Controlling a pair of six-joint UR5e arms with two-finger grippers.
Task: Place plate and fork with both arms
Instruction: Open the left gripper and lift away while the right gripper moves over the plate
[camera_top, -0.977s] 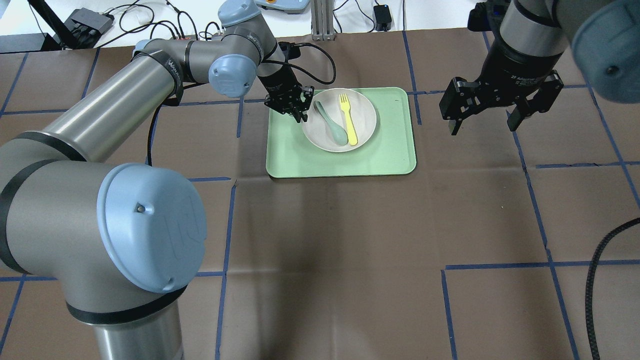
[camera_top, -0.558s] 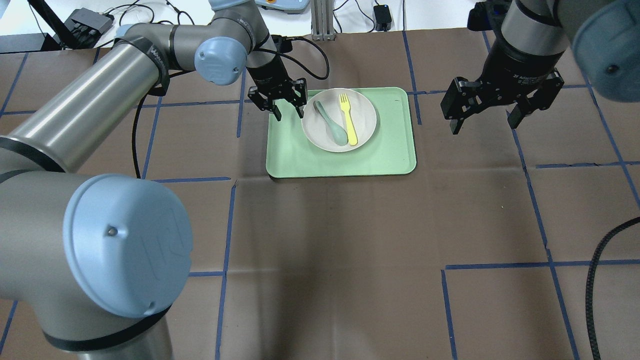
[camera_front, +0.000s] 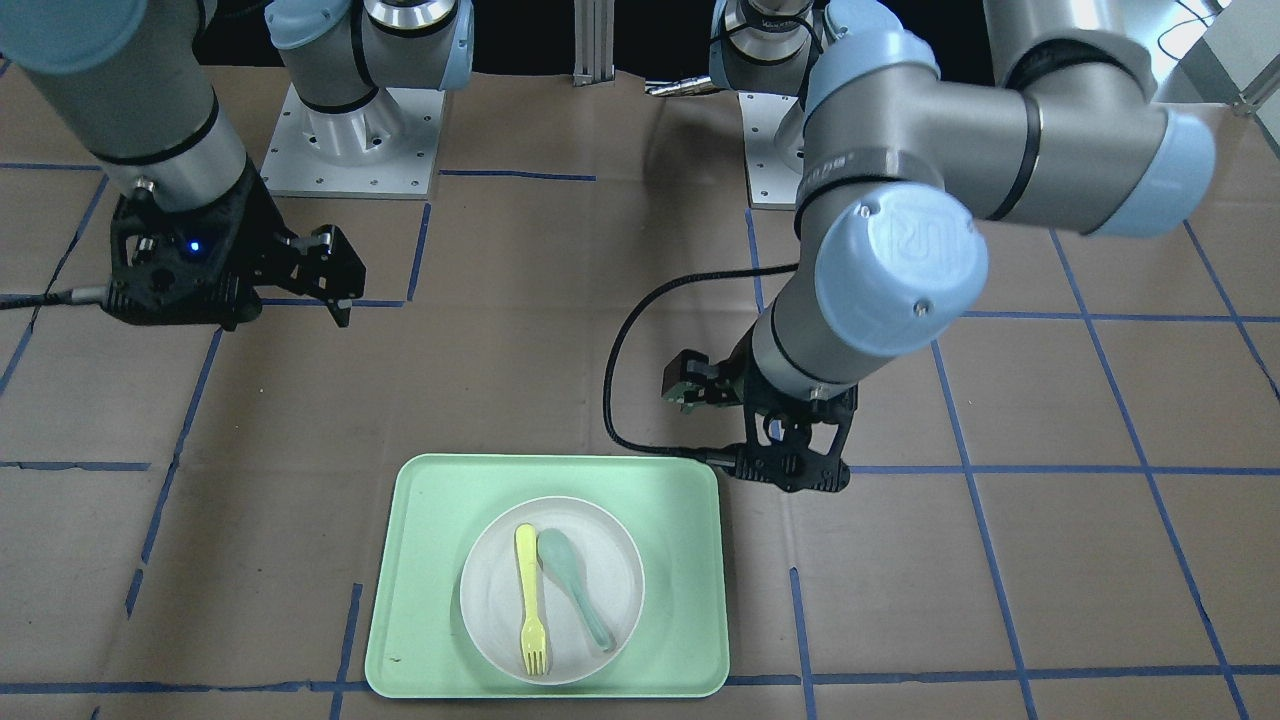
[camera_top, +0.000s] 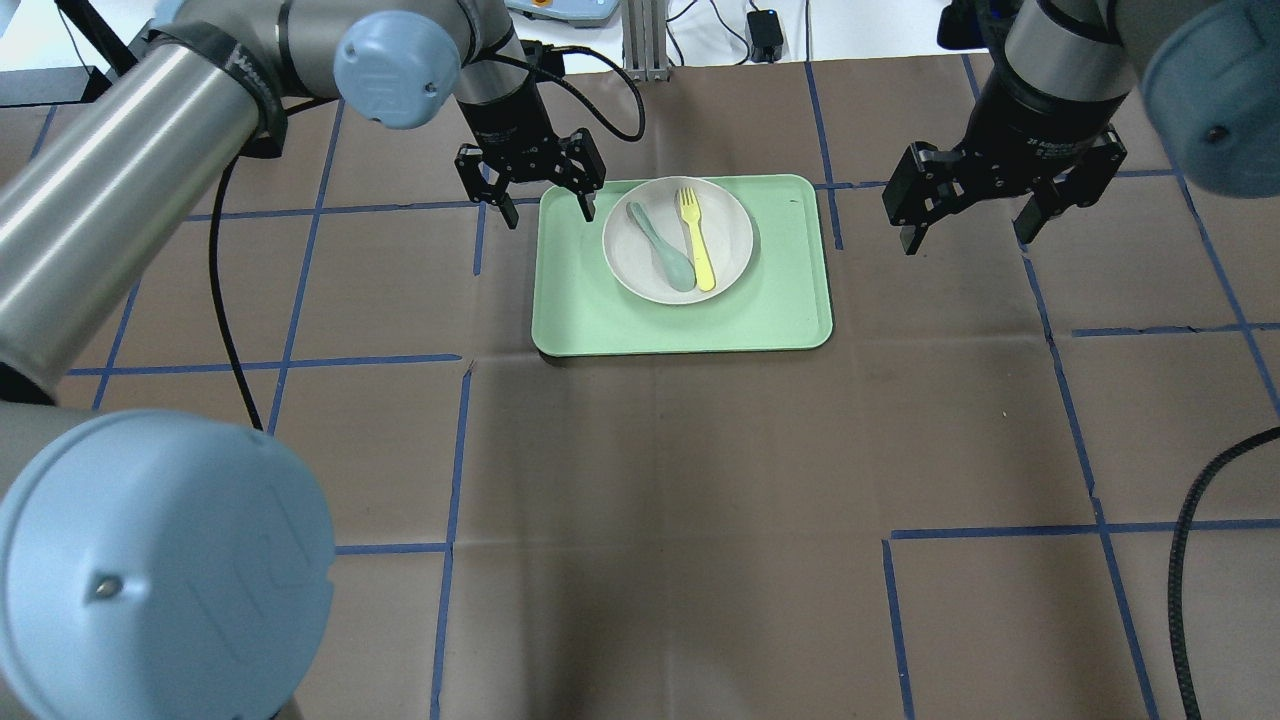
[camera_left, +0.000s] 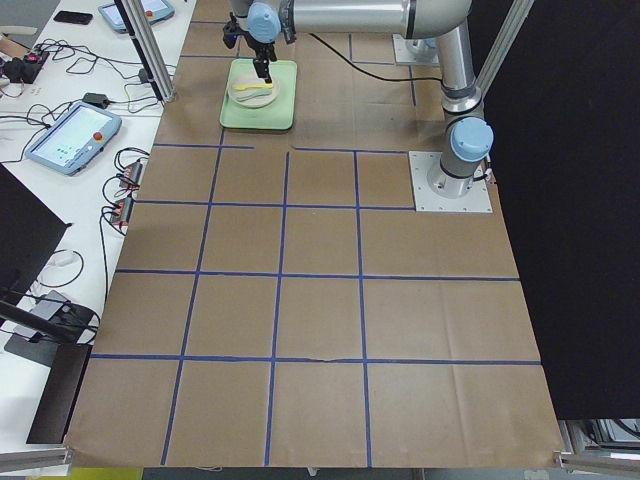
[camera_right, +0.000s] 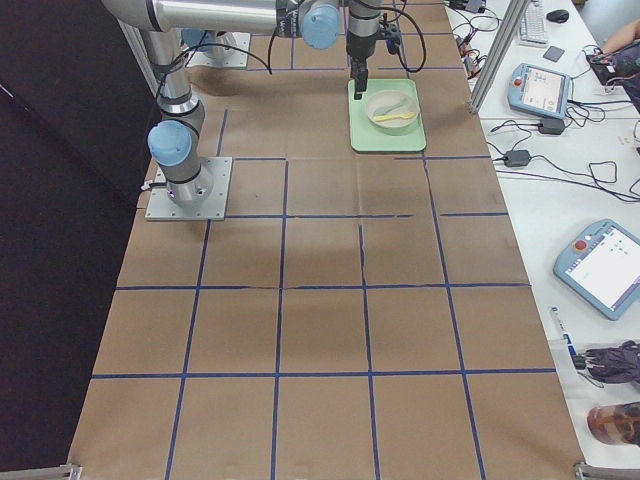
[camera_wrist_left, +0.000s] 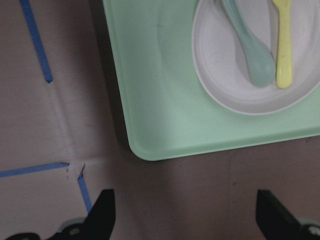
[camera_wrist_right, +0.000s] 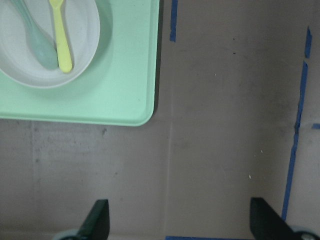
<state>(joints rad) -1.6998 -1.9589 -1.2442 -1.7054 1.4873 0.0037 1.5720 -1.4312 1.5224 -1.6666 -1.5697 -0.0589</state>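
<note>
Two wide-spread claws: left claw (camera_top: 550, 218) has retreated from the plate (camera_top: 728, 238) (right claw (camera_top: 965, 243) hovers apart)

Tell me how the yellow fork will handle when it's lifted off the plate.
The fork looks like thin plastic, so probably light and fairly stiff. It lies flat in the shallow plate, so it likely offers little edge to pinch and may slide. The spoon lies close beside it and could get nudged.

Green tray (camera_top: 600, 320) on brown paper (camera_top: 680, 480) gridded with blue tape (camera_top: 1000, 531); spoon (camera_top: 662, 245) within the tray's outline, bowl nearer its centre; pendant (camera_right: 605, 268) on white side bench.
</note>
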